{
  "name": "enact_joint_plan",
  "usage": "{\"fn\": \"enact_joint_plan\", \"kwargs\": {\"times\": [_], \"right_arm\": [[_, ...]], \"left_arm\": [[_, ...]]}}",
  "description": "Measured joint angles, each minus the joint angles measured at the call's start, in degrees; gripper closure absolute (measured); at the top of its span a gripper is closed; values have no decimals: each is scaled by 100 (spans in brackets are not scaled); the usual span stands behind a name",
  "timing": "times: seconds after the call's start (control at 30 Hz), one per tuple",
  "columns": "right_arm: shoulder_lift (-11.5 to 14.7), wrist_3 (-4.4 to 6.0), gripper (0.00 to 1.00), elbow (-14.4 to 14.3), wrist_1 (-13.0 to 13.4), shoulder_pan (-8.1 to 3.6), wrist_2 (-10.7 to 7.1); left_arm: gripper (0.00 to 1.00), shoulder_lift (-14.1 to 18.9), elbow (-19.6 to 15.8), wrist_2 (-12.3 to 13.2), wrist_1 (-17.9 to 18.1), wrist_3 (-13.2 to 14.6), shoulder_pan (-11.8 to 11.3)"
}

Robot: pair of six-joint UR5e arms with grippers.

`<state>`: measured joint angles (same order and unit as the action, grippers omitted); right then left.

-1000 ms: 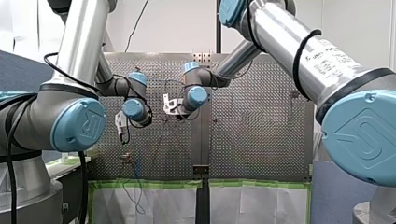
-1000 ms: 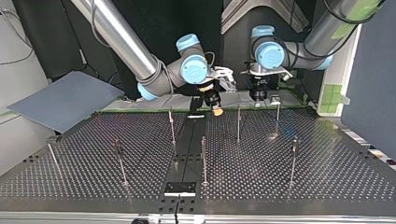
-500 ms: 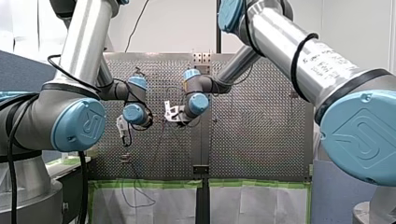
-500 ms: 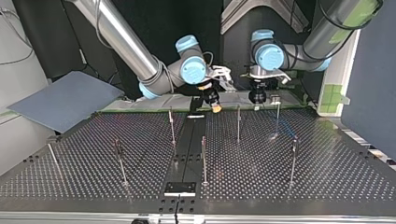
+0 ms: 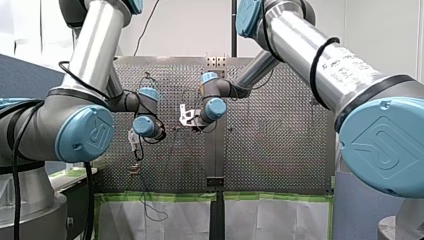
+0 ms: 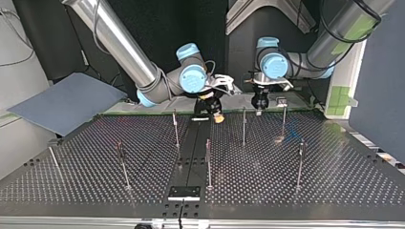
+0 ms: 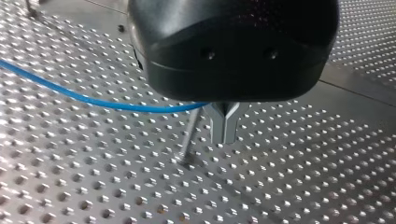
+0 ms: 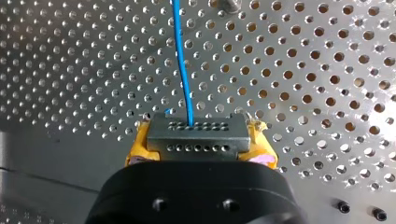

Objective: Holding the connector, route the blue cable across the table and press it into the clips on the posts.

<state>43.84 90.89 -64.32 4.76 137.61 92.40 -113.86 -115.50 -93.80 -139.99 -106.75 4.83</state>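
Two claws shut: right claw on connector, left claw on cable just beside a post, worktop's far edge in top view. Seemingly early routing; next, needs cable pressed down at that post.

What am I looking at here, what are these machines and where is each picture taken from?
Two robot arms work over a perforated metal table. One picture looks from behind them, one faces them across the table, and two come from cameras on their wrists. On the table stand thin upright metal posts. My right arm's claw, with yellow pads, holds a dark rectangular connector; a thin blue cable leaves it. My left arm's claw, with metal fingers, seems pinched shut on that cable.
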Motion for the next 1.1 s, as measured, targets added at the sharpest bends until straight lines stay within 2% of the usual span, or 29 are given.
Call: {"fn": "enact_joint_plan", "kwargs": {"times": [0.2, 0.33, 0.67, 1.1], "right_arm": [[-9, 81, 100, 6, 47, -76, -70], [-15, 91, 100, 5, 51, -136, -74], [-18, 97, 100, 6, 52, -296, -87], [-19, 98, 100, 11, 61, -432, -90]], "left_arm": [[98, -95, 144, -74, 64, -87, -34], [98, -102, 354, -106, 20, -115, -86], [98, -134, 831, -4, -134, -116, -260], [98, -139, 954, 192, -151, -87, -348]]}}
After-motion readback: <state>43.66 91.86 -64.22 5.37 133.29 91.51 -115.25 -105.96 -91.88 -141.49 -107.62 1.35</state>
